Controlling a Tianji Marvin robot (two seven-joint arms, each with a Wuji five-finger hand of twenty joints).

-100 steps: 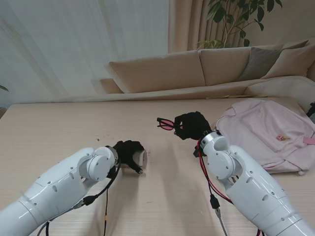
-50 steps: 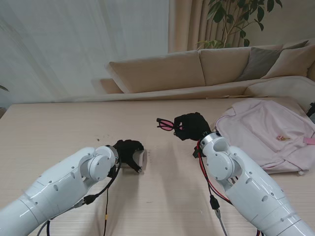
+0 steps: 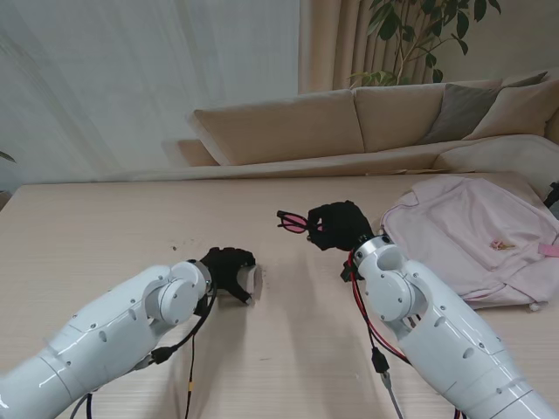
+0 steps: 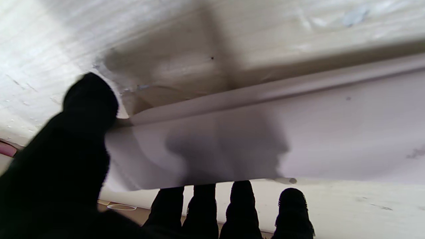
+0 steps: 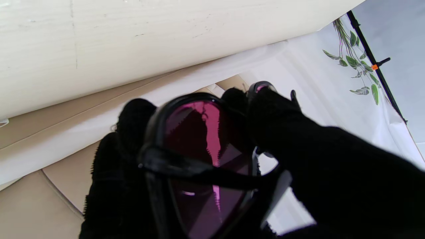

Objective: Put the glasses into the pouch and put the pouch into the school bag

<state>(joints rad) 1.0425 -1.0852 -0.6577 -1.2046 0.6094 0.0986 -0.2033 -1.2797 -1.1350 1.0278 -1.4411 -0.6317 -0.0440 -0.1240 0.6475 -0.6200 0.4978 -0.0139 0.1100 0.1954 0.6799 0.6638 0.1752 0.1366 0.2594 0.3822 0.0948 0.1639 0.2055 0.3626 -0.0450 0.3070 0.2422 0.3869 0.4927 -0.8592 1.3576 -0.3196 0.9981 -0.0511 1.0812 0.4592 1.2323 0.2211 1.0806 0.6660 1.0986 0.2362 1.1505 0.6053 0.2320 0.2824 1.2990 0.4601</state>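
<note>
resting on the pale wooden table (image 3: 105, 218) left of centre, the left hand (image 3: 229, 269) in its black glove is open around the pouch (image 3: 252, 279), a small pale lilac sleeve of which only one end shows past the fingers in the stand's view. the left wrist view shows the pouch (image 4: 265, 139) filling most of the picture, with the thumb (image 4: 83, 109) at one end and four fingertips (image 4: 240, 199) along the long edge, so the fingers are spread around it and not closed. whether the pouch mouth is open cannot be told from either view.

right of centre and a little farther from the robot, the right hand (image 3: 339, 224) is closed on the glasses (image 3: 294, 221), a black frame with pink lenses that juts out of the fist toward the left. they are held up off the table, well apart from the pouch. in the right wrist view the glasses (image 5: 199, 159) lie across the gloved fingers (image 5: 132, 132), the thumb clamping the frame from the other side, one lens facing the camera.

at the far right the school bag (image 3: 480, 236), pale pink, lies flat on the table, just beside the right arm, with a small pink tag near its right edge. whether it is zipped cannot be made out. beyond the table stands a beige sofa (image 3: 349, 122), with a leafy plant (image 3: 419, 35) behind it.
</note>
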